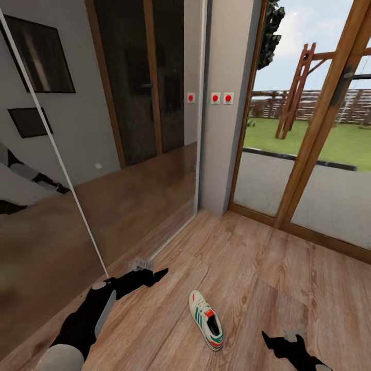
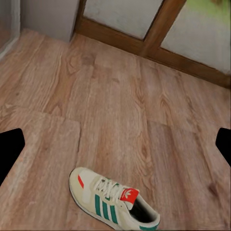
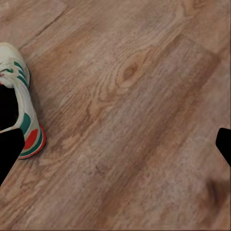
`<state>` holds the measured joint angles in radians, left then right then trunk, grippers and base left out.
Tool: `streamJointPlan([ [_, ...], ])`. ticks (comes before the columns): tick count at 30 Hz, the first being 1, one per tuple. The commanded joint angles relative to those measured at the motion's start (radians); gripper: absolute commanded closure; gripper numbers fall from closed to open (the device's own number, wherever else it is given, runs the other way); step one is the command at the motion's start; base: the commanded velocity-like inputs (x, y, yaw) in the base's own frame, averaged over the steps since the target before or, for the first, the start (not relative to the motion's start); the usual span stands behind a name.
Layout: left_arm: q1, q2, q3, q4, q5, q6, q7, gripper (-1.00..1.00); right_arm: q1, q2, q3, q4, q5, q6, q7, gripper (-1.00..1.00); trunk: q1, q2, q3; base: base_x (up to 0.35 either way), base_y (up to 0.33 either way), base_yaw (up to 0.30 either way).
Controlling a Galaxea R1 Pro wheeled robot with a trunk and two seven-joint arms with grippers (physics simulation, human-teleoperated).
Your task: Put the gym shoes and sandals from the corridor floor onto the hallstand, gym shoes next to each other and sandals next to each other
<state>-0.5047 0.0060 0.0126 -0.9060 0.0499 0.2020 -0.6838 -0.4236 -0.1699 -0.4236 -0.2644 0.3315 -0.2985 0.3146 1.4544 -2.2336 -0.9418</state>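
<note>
One gym shoe, white with green stripes and a red-orange tongue tab, lies on its sole on the corridor floor, between my two arms. My left gripper hovers open to the shoe's left, above the floor. In the left wrist view the shoe lies below and short of the open left gripper. My right gripper is open to the shoe's right. The right wrist view catches the shoe's heel end beside one fingertip. The sandals and the hallstand are out of view.
A mirrored sliding door runs along the left, its bottom rail close to my left arm. A grey wall pillar with red switches stands ahead. Wood-framed glass doors to a garden close off the right.
</note>
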Motion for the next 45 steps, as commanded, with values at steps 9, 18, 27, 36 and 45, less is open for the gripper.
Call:
streamJointPlan([
  [9,-0.015,-0.018,-0.03,-0.001,0.012,0.017,-0.005,-1.0,-0.013,0.097,0.043,-0.279,0.022,0.288,0.014,-1.0,0.0,0.0,-0.001,0.0,0.0,0.0],
  [18,-0.008,-0.012,0.005,-0.002,0.026,-0.05,-0.006,-1.0,-0.014,0.104,0.14,-0.298,0.026,0.321,0.014,-1.0,0.0,0.0,-0.003,0.0,0.0,0.027],
  [27,-0.008,-0.008,0.011,-0.002,0.03,-0.055,-0.007,-1.0,-0.014,0.107,0.143,-0.296,0.026,0.324,0.012,-1.0,0.0,0.0,-0.011,0.024,0.0,0.182],
  [36,-0.009,-0.017,0.008,-0.003,0.03,-0.056,-0.007,-1.0,-0.014,0.107,0.143,-0.296,0.026,0.325,0.012,-1.0,0.0,0.0,-0.021,0.263,0.0,0.198],
  [45,-0.009,-0.019,0.007,-0.003,0.03,-0.056,-0.006,-1.0,-0.014,0.106,0.143,-0.296,0.026,0.324,0.011,-1.0,0.0,0.0,-0.023,0.12,0.0,0.045],
])
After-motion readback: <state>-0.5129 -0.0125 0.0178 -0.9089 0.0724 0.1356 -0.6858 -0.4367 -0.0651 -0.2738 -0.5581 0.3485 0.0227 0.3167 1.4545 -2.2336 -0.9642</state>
